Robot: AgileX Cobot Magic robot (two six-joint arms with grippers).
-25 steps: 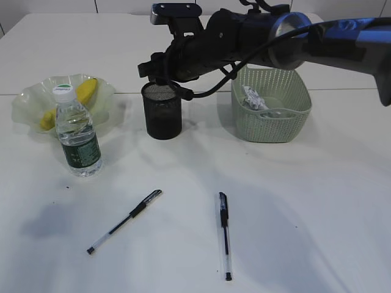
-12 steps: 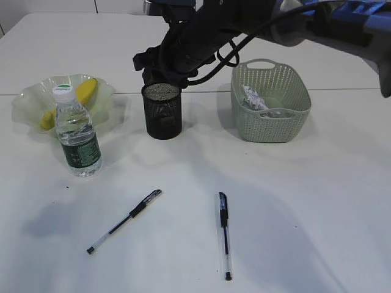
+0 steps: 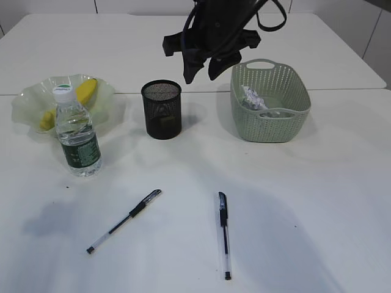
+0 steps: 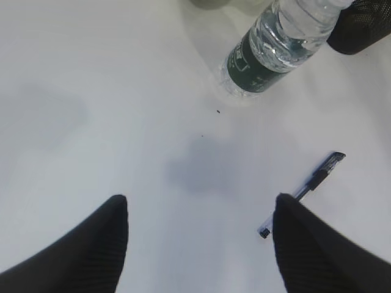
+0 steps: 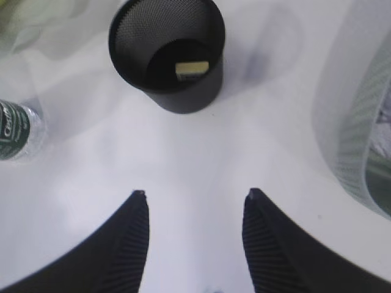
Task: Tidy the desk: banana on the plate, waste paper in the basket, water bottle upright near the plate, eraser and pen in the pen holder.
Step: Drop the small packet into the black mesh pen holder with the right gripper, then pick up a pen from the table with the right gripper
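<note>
The black mesh pen holder (image 3: pixel 162 110) stands mid-table with the pale eraser (image 5: pixel 192 68) lying inside it. My right gripper (image 3: pixel 201 76) hangs open and empty above and just right of the holder; in the right wrist view it (image 5: pixel 195 194) is over bare table in front of the pen holder (image 5: pixel 166 55). Two pens (image 3: pixel 125 221) (image 3: pixel 224 235) lie flat near the front. The banana (image 3: pixel 87 90) rests on the glass plate (image 3: pixel 30 101). The water bottle (image 3: pixel 76 131) stands upright beside the plate. Waste paper (image 3: pixel 252 97) sits in the green basket (image 3: pixel 270 113). My left gripper (image 4: pixel 198 204) is open, empty, above table near one pen (image 4: pixel 302 192).
The left wrist view also takes in the bottle (image 4: pixel 278 46) and a corner of the pen holder (image 4: pixel 363 24). The right wrist view catches the basket wall (image 5: pixel 360 122) at right and the bottle (image 5: pixel 15 125) at left. The left arm does not show in the exterior view.
My right arm has lifted and swung to the right, away from over the pen holder. The gripper now hangs higher. Nothing on the table has shifted.
</note>
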